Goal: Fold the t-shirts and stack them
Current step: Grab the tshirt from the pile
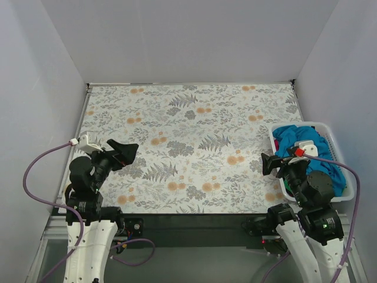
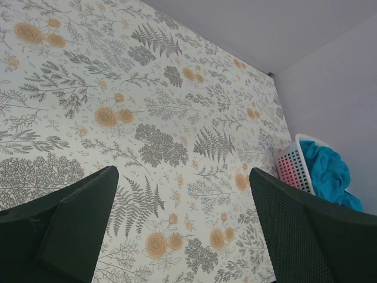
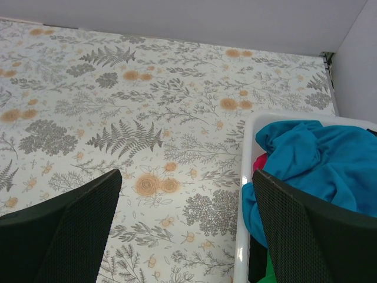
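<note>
The t-shirts lie bunched in a white slatted basket [image 1: 344, 158] at the table's right. A teal-blue shirt [image 1: 294, 134] lies on top; it also shows in the right wrist view [image 3: 321, 156] and the left wrist view [image 2: 327, 172]. Bits of a red-magenta shirt [image 3: 259, 161] and a green shirt [image 3: 270, 272] show under it. My right gripper [image 3: 185, 224] is open and empty, above the table beside the basket's left rim [image 3: 246, 177]. My left gripper [image 2: 182, 230] is open and empty, above the table's left part, far from the basket.
The table [image 1: 188, 141] is covered by a floral cloth with grey ferns and orange flowers. Grey walls close it in at the back and on both sides. The basket [image 2: 291, 165] stands against the right wall.
</note>
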